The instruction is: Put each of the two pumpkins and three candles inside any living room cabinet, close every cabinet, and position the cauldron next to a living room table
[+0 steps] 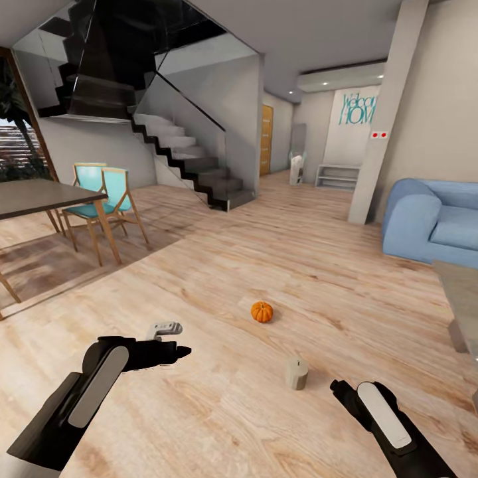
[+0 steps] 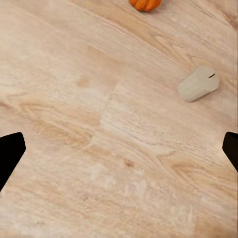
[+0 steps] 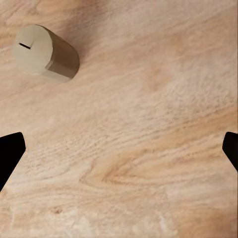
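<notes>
Standing candle (image 1: 296, 372) beside right tool (image 1: 340, 387)

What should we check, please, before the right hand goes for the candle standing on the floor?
1. Candle upright on the floor: ok.
2. Right hand open and empty: ok.
3. Right hand lined up over the candle: not ok, the candle sits off to one side.
4. Pumpkin apart from the candle: ok.
5. Left hand away from the candle: ok.
6. Cabinet location and door state: cannot tell.
</notes>
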